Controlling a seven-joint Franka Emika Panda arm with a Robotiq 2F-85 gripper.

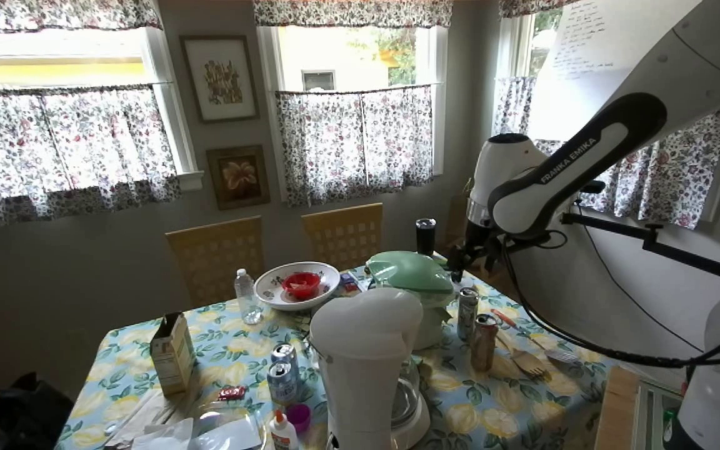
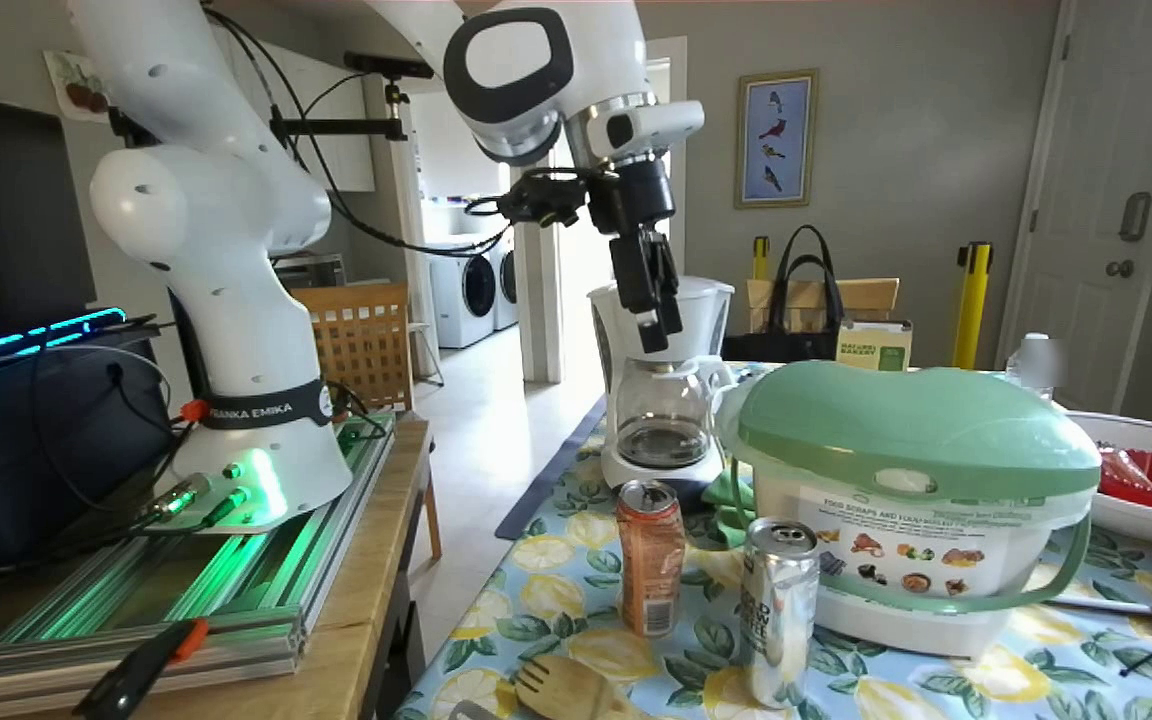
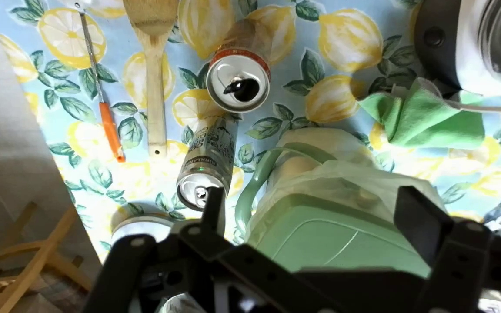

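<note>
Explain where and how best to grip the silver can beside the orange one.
Likely best from above, with the gripper closing across the upper body of the silver can: it stands upright and round-walled, while the green-lidded bin close by could crowd a sideways approach.

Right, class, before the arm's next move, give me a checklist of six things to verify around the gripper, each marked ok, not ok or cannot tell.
1. Gripper open and empty: ok; its jaws stand apart, holding nothing.
2. Gripper clear of the green-lidded bin: ok; an exterior view shows a gap.
3. Bin's lid fully seated: cannot tell; the views do not settle it.
4. Orange can and silver can upright: ok; both stand near the bin.
5. Both cans empty: cannot tell; the views do not show this.
6. Tablecloth free of loose tools: not ok; a wooden utensil and an orange-handled tool lie on it.
</note>
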